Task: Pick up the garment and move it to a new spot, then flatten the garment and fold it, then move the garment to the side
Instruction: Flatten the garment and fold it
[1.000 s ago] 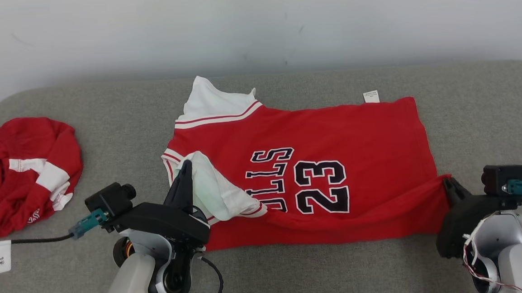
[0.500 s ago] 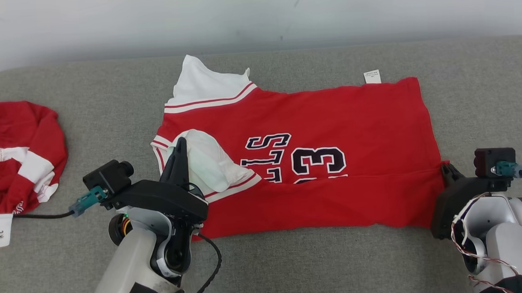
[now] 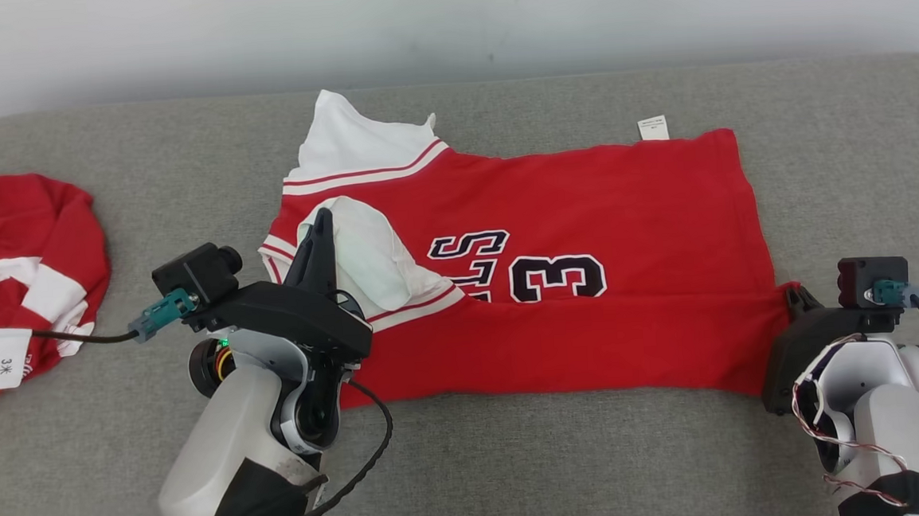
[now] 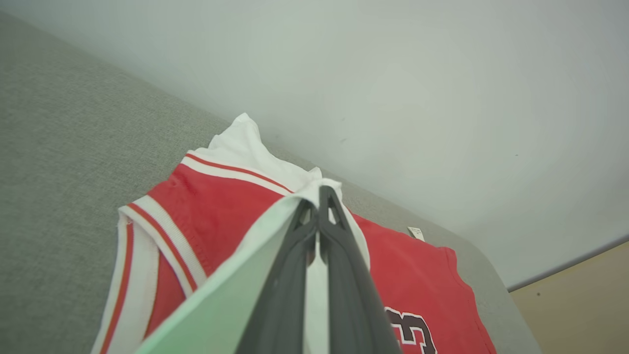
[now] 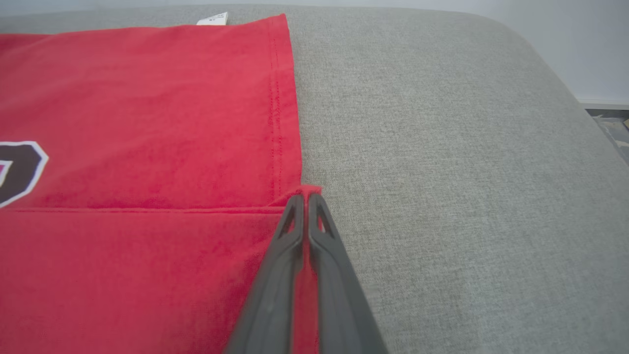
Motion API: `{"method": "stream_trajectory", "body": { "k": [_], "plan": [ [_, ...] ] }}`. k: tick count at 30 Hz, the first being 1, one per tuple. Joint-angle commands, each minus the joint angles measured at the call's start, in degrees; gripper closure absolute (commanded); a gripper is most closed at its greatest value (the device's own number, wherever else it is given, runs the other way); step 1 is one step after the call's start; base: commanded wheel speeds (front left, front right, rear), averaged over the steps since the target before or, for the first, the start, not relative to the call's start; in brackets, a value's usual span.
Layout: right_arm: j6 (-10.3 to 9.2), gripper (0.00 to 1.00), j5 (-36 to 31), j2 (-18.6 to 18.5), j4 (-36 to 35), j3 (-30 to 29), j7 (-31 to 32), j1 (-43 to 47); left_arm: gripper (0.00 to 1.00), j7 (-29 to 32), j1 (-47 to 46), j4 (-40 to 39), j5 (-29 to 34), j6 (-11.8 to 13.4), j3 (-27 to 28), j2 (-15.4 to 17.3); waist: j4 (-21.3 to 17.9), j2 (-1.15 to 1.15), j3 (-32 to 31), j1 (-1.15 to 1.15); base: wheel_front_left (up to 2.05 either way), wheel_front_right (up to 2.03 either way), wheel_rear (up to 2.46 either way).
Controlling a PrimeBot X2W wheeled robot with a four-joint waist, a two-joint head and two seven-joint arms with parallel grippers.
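Grey padding (image 3: pixel 520 462) is covered centrally by the red jersey (image 3: pixel 584 202), its near edge folded over. The jersey's white sleeve (image 3: pixel 371 255) is clamped by the left gripper (image 3: pixel 321 218), its right hem corner by the right gripper (image 3: pixel 790 292). Left of it, 1 other red garment (image 3: pixel 11 229) is seen.

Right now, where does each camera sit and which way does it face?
Head view: on the head, looking forward and down at the red basketball jersey on the grey fabric table; left gripper, right gripper and pale forearms show.
Left wrist view: on the left wrist, looking along its shut dark fingers, pinching the jersey's white fabric, toward the pale wall.
Right wrist view: on the right wrist, looking along its shut fingers, pinching the jersey's red corner.
Shared: the jersey's small white tag appears in all three.
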Motion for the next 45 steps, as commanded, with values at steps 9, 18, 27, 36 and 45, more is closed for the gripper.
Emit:
{"method": "stream_trajectory", "body": {
  "k": [9,18,27,36,45],
  "plan": [
    [0.06,0.57,0.9,0.2,3.8,2.1,-3.4,-3.7,1.00,-1.8,-3.6,3.9,0.8,-0.6,-0.5,-0.2,-1.4,-0.01,0.8,0.00,0.00,0.00,0.00],
    [0.06,0.00,4.7,0.2,6.2,4.2,-8.0,-5.1,0.00,-4.0,-2.3,7.5,4.9,-0.1,-2.0,2.2,-1.1,-0.01,-1.2,0.00,0.00,0.00,0.00],
    [0.06,0.00,5.6,-1.3,-1.1,3.2,-2.1,1.4,0.00,-3.1,5.8,6.0,9.9,3.5,-5.6,6.6,-0.1,-0.01,-4.8,0.00,0.00,0.00,0.00],
    [0.06,0.00,6.4,-1.0,-11.1,2.4,3.7,8.1,0.00,2.7,13.0,2.0,10.1,7.4,-7.7,8.6,-0.1,-0.01,-5.8,0.00,0.00,0.00,0.00],
    [0.06,0.00,6.8,-0.5,-15.2,5.0,6.2,8.5,0.00,8.0,12.4,3.6,10.6,12.2,-8.6,9.5,-1.2,-0.01,-3.8,0.00,0.00,0.00,0.00]
  ]
}}
